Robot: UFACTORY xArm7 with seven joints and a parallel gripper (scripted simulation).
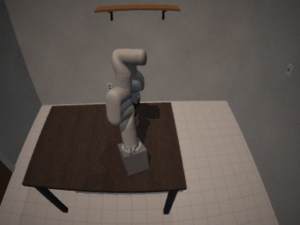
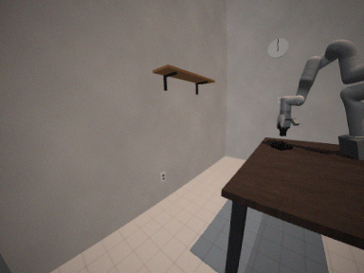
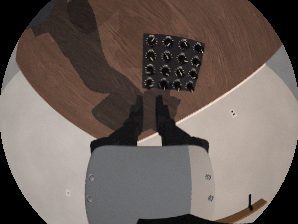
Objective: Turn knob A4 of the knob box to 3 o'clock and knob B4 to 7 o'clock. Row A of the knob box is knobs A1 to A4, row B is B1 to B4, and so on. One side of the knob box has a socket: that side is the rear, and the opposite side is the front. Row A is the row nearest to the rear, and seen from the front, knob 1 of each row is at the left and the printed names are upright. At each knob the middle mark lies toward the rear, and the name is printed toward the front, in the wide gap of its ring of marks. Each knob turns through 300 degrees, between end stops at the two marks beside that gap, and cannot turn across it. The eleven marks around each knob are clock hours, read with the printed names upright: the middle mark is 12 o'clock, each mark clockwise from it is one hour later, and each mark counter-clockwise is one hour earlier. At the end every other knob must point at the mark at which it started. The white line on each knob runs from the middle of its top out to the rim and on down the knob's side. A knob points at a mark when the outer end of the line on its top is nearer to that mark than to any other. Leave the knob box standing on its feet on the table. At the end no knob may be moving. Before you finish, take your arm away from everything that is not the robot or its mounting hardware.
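Note:
The knob box [image 3: 159, 49] [image 2: 281, 148] is dark, with a four-by-four grid of black knobs with pale ring marks. It lies on the table near its edge. In the wrist view it is above the fingertips, slightly turned. The printed names and the socket cannot be made out, so I cannot tell which knobs are A4 and B4, nor read their pointing surely. My gripper [image 3: 149, 103] [image 2: 282, 135] is open only narrowly, with a small empty gap between its fingers. It hangs above the box's area, touching no knob. In the top view the arm hides the box.
The brown table [image 1: 78, 148] [image 2: 303, 190] [image 3: 235, 30] carries the arm's base [image 1: 137, 162]. The table edge runs close beside the box in the wrist view. The arm's shadow falls across the table beside the box. A wall shelf [image 1: 137, 8] [image 2: 187, 75] is well above the table.

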